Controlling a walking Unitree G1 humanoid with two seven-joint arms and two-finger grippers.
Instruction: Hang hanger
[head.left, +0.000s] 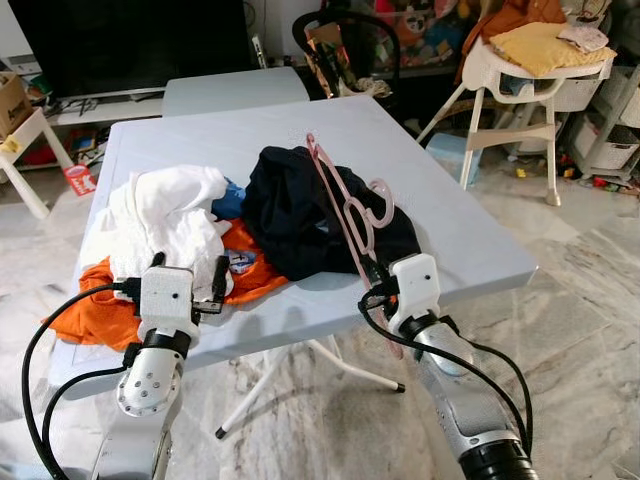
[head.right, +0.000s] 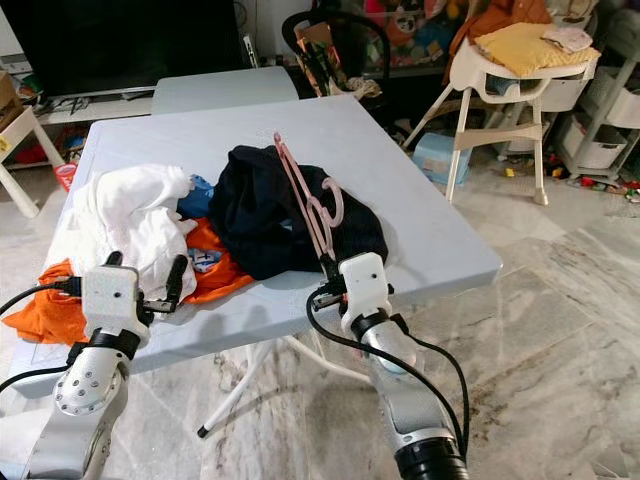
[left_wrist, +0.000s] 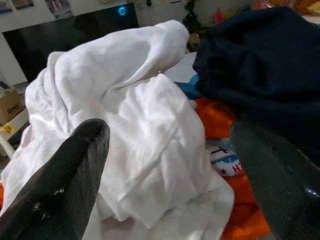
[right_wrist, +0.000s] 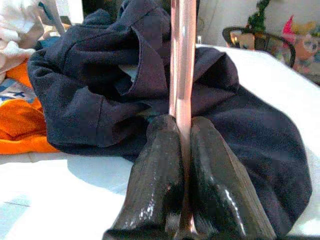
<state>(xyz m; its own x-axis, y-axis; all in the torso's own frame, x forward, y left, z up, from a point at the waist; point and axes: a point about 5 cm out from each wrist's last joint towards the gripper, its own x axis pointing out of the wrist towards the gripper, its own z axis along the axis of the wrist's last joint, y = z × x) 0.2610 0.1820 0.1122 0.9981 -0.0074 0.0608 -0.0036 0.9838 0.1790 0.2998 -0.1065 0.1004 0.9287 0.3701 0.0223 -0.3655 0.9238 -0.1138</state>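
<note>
- The pink hanger (head.left: 345, 205), raised over the dark garment (head.left: 290, 205) on the desk (head.left: 460, 235), is pinched by the right hand (right_wrist: 182, 145) at one thin bar (a twist or slip is risked).
- The left hand (head.left: 188, 275) is spread beside the white cloth (left_wrist: 145, 130), which could be snagged.

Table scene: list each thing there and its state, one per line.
Hanger: pink, clamped in right gripper, tilted up over the navy garment.
Right gripper: shut on hanger.
Left gripper: open, at the white garment.
Navy garment: crumpled on table.
White garment: crumpled heap.
Orange garment: spread under the heap, draping off the table edge.
</note>
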